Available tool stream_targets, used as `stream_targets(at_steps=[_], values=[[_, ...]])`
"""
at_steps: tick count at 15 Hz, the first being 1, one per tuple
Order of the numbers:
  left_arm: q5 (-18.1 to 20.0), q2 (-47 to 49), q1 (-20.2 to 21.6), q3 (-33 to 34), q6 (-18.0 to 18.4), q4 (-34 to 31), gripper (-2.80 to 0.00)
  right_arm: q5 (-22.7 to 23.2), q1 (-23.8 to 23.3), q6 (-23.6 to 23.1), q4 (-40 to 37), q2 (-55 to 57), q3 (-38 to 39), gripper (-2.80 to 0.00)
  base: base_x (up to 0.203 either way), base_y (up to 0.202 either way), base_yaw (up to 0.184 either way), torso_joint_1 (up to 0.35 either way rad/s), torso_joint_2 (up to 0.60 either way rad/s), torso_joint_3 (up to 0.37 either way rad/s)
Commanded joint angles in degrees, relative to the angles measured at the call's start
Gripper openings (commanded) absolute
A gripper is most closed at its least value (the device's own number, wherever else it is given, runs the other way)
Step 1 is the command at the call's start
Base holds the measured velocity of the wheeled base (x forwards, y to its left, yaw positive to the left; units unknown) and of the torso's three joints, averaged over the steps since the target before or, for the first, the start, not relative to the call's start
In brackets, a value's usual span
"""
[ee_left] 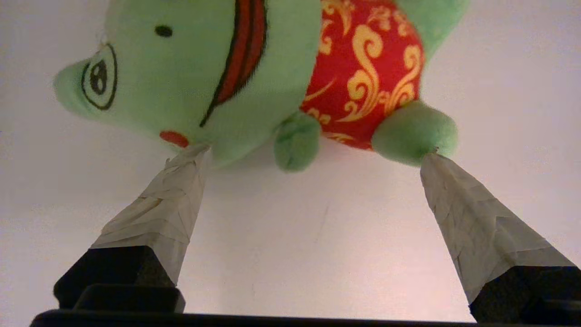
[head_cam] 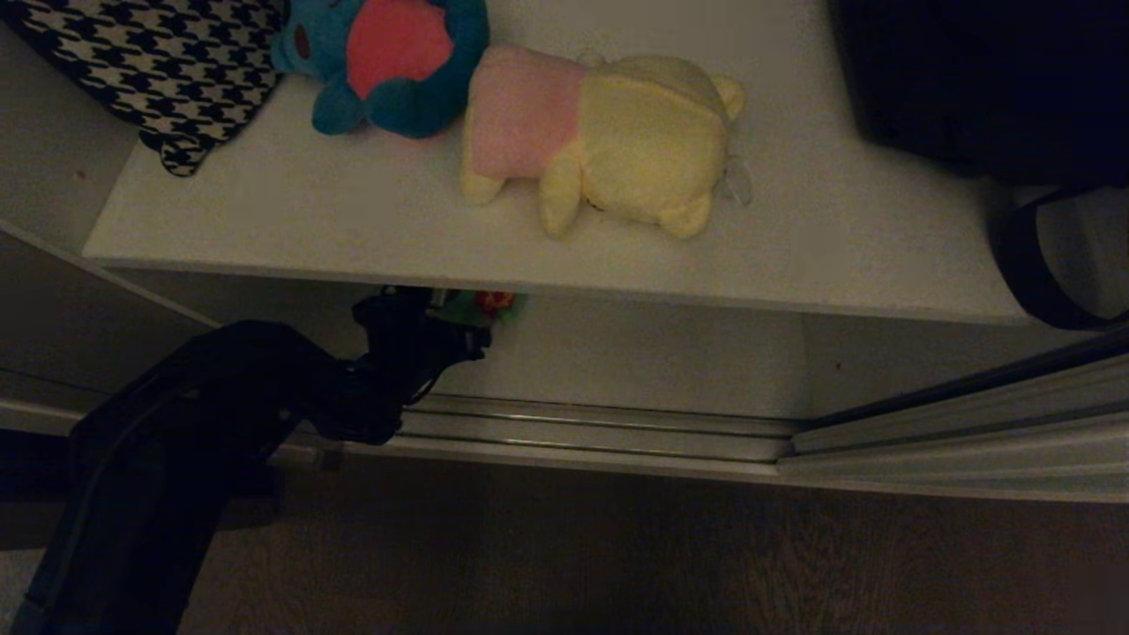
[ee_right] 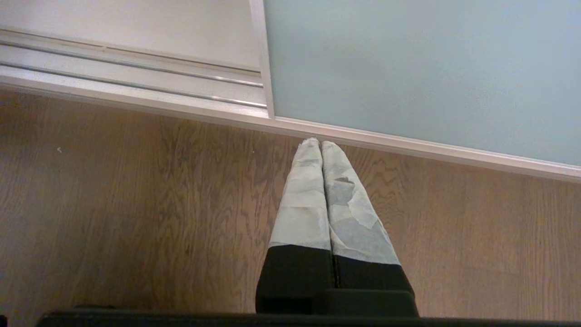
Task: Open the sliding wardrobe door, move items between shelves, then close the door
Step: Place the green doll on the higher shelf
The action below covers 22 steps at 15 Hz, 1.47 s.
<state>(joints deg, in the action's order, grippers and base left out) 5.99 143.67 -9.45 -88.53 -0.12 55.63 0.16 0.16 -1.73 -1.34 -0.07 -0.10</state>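
With my left gripper (ee_left: 313,154) spread wide at the green toy (ee_left: 254,77) at frame top, I'd back straight out without snagging it; right gripper (ee_right: 321,144) pressed together.

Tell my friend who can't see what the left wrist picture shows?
A soft green plush frog in a red-and-gold patterned top lies on a plain off-white shelf board. The left claw is open, its paper-wrapped fingertips on either side.

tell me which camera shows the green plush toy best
The left wrist view: the green plush toy fills its upper half, face and red patterned belly clear, between the left gripper's spread fingers. The head view shows only a green-red sliver under the upper shelf. The right wrist view shows none.
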Motion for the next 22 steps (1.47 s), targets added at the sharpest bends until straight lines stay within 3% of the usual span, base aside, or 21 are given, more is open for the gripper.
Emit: stream_targets(at_steps=[1, 4, 14, 16, 18, 22], values=[[0.0, -1.7, -0.1, -0.1, -1.5, -0.1, 0.00, 0.0, 0.0, 0.0, 0.0, 0.0, 0.0, -2.80, 0.000, 0.000, 0.000, 0.000, 0.00, 0.000], [0.1, -3.1, -0.1, 0.1, -5.1, -2.4, 0.00, 0.0, 0.0, 0.0, -0.1, 0.0, 0.0, -2.80, 0.000, 0.000, 0.000, 0.000, 0.00, 0.000], [0.2, -1.3, -1.2, -2.3, -7.7, -2.5, 0.00, 0.0, 0.0, 0.0, 0.0, 0.0, 0.0, -2.80, 0.000, 0.000, 0.000, 0.000, 0.00, 0.000], [0.1, -0.8, -2.0, -5.3, -10.8, -6.2, 0.00, 0.0, 0.0, 0.0, 0.0, -0.1, 0.0, -2.80, 0.000, 0.000, 0.000, 0.000, 0.00, 0.000], [-0.2, -0.9, -2.6, -7.8, -16.5, -11.8, 0.00, 0.0, 0.0, 0.0, 0.0, -0.1, 0.0, -2.80, 0.000, 0.000, 0.000, 0.000, 0.00, 0.000], [0.2, -2.3, -3.0, -8.5, -20.9, -16.6, 0.00, 0.0, 0.0, 0.0, 0.0, 0.0, 0.0, -2.80, 0.000, 0.000, 0.000, 0.000, 0.00, 0.000]])
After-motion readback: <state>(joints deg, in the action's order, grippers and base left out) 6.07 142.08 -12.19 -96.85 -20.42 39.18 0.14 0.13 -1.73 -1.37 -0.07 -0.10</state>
